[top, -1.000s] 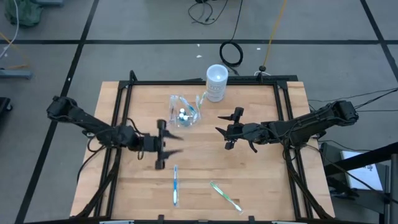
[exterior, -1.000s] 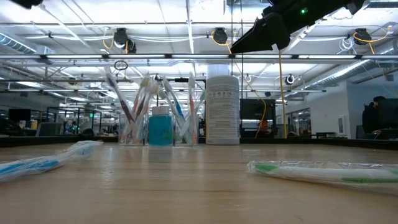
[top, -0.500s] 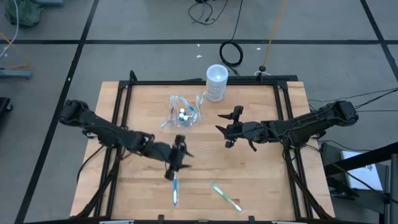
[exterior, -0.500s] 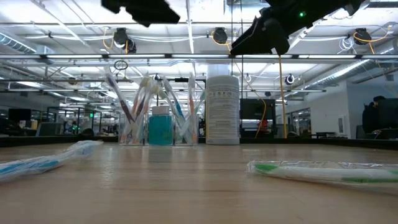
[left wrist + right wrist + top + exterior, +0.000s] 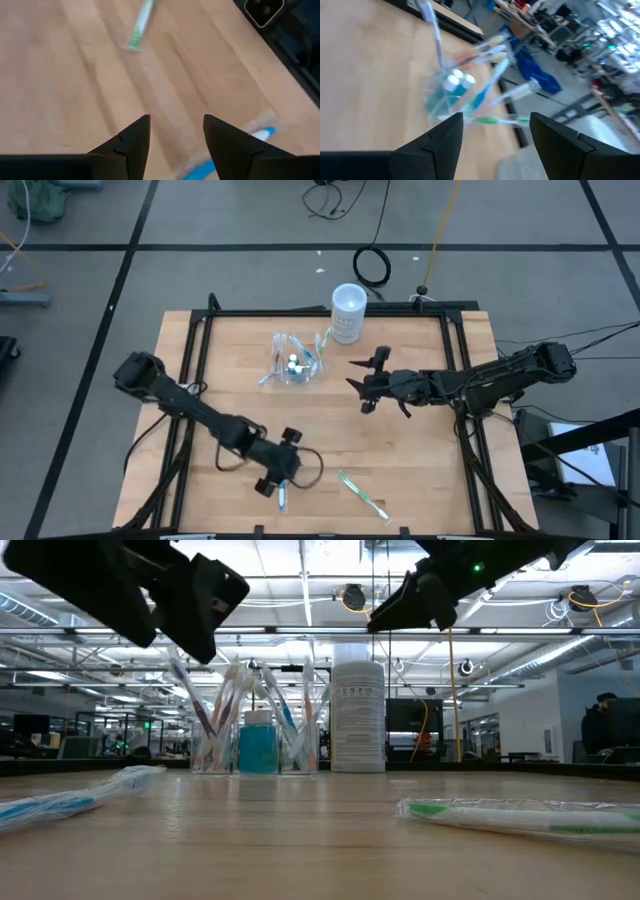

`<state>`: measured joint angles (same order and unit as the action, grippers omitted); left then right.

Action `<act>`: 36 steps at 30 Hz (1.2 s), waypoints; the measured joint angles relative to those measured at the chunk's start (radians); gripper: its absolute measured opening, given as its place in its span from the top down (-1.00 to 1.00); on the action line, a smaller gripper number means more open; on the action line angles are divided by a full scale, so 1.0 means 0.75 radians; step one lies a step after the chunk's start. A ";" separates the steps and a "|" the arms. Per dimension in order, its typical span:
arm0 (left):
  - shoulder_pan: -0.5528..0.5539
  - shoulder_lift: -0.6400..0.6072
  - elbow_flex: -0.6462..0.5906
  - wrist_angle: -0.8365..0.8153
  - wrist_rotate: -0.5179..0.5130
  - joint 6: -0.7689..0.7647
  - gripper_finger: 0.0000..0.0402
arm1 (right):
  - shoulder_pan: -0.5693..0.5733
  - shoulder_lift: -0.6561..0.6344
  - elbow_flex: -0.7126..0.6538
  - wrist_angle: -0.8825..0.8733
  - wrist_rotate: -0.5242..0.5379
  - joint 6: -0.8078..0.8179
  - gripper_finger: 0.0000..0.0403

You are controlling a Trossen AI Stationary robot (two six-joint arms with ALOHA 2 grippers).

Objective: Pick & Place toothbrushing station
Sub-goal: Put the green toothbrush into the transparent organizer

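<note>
The toothbrushing station is a clear plastic holder standing at the table's far middle, with several toothbrushes and white-capped bottles of blue liquid in it; it also shows in the low view and the right wrist view. A wrapped blue toothbrush lies near the front edge. My left gripper hangs open over that brush's far end, tipped down, and the left wrist view shows the brush beside its fingers. My right gripper hovers open to the right of the station, pointing toward it.
A white cylindrical cup stands at the far edge, right of the station. A wrapped green toothbrush lies near the front edge, right of the blue one. A black frame rail borders the wooden table.
My left gripper has swung from the table's left middle toward the near edge and to the right. It has sunk and tipped from nearly level to pointing down, and now hangs over the blue toothbrush.
</note>
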<state>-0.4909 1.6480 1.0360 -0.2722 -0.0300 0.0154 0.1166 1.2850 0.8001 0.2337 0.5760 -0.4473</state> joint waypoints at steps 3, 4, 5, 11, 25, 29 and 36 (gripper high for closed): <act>-0.022 0.087 0.126 -0.204 0.000 -0.147 0.11 | 0.000 0.000 0.000 0.002 -0.086 0.054 -0.10; -0.023 0.115 0.168 -0.248 -0.005 -0.248 0.13 | 0.001 0.000 0.000 0.002 -0.118 0.077 -0.10; -0.023 0.140 0.206 -0.278 -0.015 -0.370 0.15 | 0.001 0.000 0.000 0.001 -0.151 0.102 -0.10; -0.024 0.194 0.290 -0.421 -0.031 -1.185 0.25 | 0.003 0.000 0.000 0.000 -0.334 0.292 -0.10; -0.091 0.410 0.289 -0.579 -0.308 -1.878 0.32 | 0.013 0.000 0.000 -0.065 -0.632 0.631 -0.10; -0.088 0.427 0.291 -0.582 -0.285 -1.843 0.32 | 0.031 0.000 0.000 -0.066 -0.631 0.615 -0.10; -0.068 0.320 0.288 -0.561 -0.305 -1.741 0.32 | 0.040 0.000 0.000 -0.060 -0.632 0.569 -0.10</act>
<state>-0.5421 1.8879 1.2520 -0.6930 -0.2591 -1.2900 0.1463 1.2850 0.8001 0.1890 0.1017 -0.0207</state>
